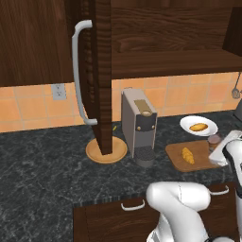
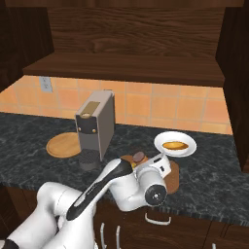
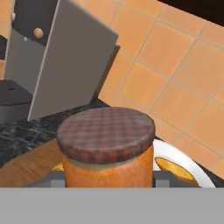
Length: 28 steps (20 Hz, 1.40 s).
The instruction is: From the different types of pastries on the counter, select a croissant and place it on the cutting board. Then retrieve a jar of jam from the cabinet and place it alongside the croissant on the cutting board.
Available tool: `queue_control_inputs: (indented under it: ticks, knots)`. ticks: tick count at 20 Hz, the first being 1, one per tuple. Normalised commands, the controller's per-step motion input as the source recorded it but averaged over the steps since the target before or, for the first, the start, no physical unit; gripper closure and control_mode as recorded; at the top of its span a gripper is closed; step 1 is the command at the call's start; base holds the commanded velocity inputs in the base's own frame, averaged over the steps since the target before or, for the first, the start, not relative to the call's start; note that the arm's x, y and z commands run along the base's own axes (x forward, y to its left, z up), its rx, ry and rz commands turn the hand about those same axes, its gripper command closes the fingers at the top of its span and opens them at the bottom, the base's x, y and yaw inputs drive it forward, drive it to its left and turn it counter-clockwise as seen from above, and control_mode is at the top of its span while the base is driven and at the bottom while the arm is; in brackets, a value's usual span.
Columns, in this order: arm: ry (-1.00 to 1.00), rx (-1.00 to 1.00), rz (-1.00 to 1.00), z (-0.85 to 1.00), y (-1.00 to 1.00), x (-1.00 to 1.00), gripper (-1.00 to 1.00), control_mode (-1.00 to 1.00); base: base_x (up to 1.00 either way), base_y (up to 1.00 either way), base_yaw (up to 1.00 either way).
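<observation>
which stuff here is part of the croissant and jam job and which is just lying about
Part of the job:
- croissant
- cutting board
- jar of jam, gripped by the hand
- cabinet, door open

Just lying about:
- coffee machine
- white plate holding an oval pastry
- round wooden disc

Orange jam jar (image 3: pixel 107 153) with checked brownish lid, tilted over the brown cutting board (image 1: pixel 178 159) — ridged golden croissant (image 1: pixel 188 155) flat on it.
</observation>
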Motion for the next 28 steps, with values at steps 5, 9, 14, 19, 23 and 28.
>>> queue_control_inputs:
  ticks: [5,9,14,19,23,28]
  knots:
    - [0.04,0.03,0.10,-0.50,-0.52,0.80,1.00,-1.00,0.00,0.00,0.00]
    - [0.11,0.14,-0.02,-0.24,-0.69,0.21,1.00,-1.00,0.00,0.00,0.00]
    - [0.11,0.09,-0.01,-0.17,-0.47,0.12,1.00,-1.00,0.00,0.00,0.00]
    - [-0.07,0.29,0.20,-0.20,-0.41,-0.16,1.00,-1.00,0.00,0.00,0.00]
    - [-0.04,0.37,0.38,-0.23,-0.10,-0.06,1.00,-1.00,0.00,0.00,0.00]
    - [-0.01,0.04,0.05,0.00,0.00,0.03,1.00,-1.00,0.00,0.00,0.00]
